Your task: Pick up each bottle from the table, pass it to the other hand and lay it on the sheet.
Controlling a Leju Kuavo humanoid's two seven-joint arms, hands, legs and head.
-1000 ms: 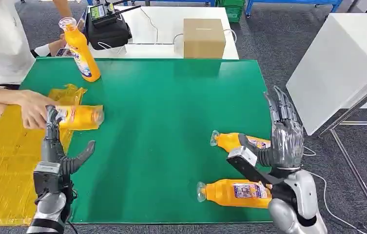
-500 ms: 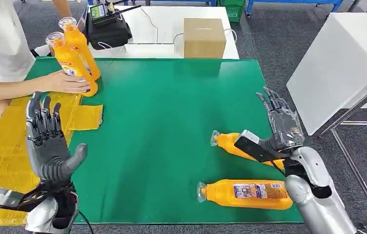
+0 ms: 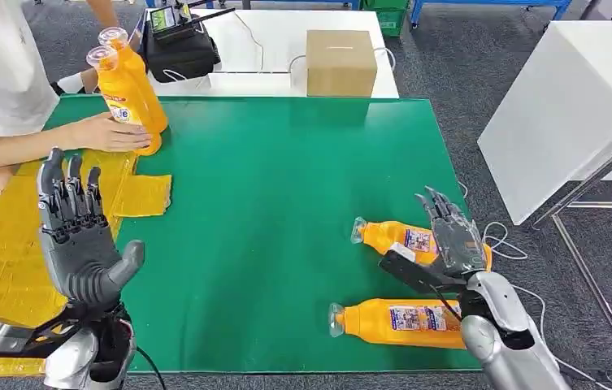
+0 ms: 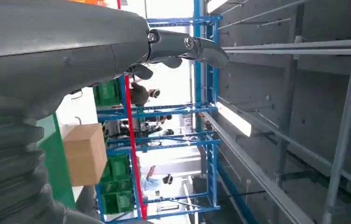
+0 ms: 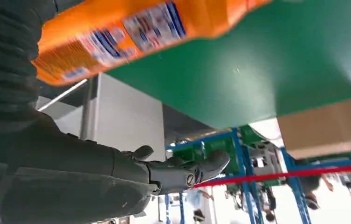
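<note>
Two orange bottles lie on the green table at the right: the farther bottle [image 3: 396,236] and the nearer bottle [image 3: 396,321]. My right hand [image 3: 453,242] hovers over the farther bottle's base end, fingers spread and holding nothing; the right wrist view has that bottle [image 5: 131,32] close by. My left hand [image 3: 79,236] is raised upright over the yellow sheet [image 3: 10,244], fingers apart and empty. Two more orange bottles [image 3: 128,85] stand at the table's far left corner, one gripped by a person's hand [image 3: 111,134].
A person in white sits at the left, an arm reaching across the sheet's far end. A cardboard box [image 3: 340,62] and a black device [image 3: 176,45] stand on the white table behind. A white cabinet [image 3: 562,106] is to the right.
The person lifted the bottle off the sheet and stood it beside the upright one. My left hand rose upright and spread its fingers. My right hand lowered toward the farther lying bottle.
</note>
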